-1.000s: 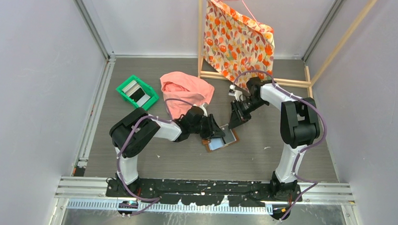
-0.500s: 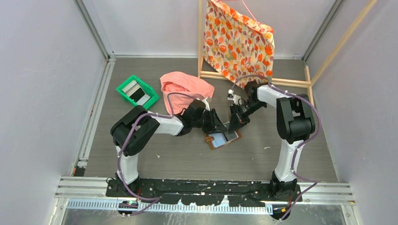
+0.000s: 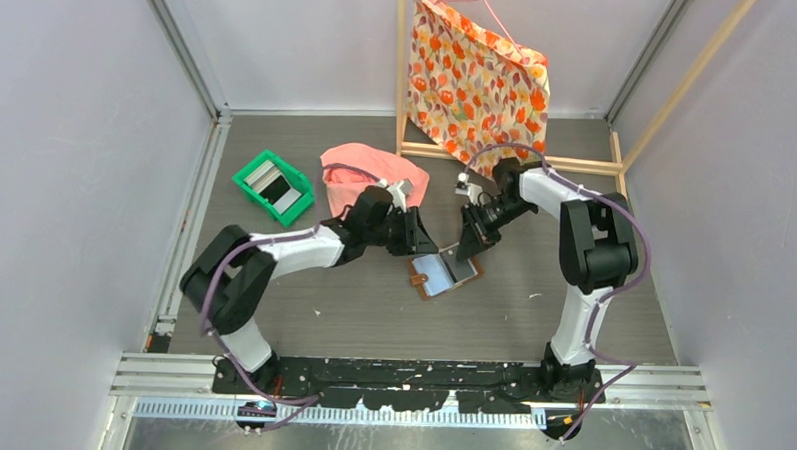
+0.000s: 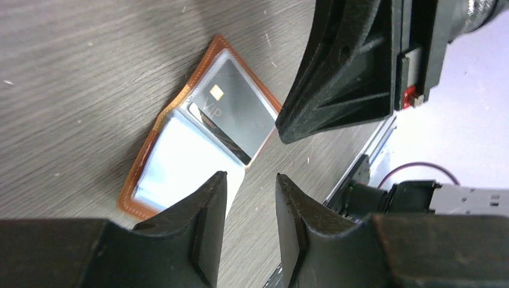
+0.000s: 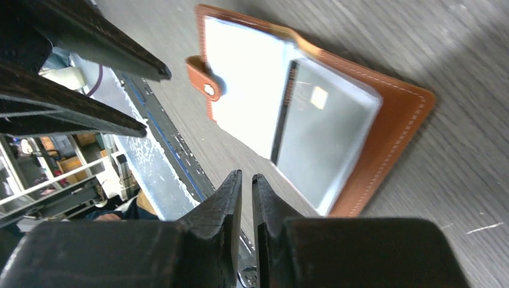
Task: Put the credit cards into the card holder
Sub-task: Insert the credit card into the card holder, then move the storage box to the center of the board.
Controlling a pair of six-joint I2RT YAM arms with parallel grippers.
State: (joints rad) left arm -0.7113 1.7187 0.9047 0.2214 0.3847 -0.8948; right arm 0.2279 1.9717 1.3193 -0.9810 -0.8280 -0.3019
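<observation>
Centre frame, the card holder (image 3: 443,275) lies open with a dark card (image 4: 237,114) in one pocket. Your left gripper (image 4: 251,179) is spread, your right gripper (image 5: 246,176) narrowly parted, both empty.

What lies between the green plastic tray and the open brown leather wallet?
In the top view, the left arm crosses that stretch, left gripper near the wallet; a crumpled pink cloth lies just beyond.

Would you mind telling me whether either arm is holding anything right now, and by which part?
Nothing is held: the left fingers and right fingers are empty, near the open card holder.
</observation>
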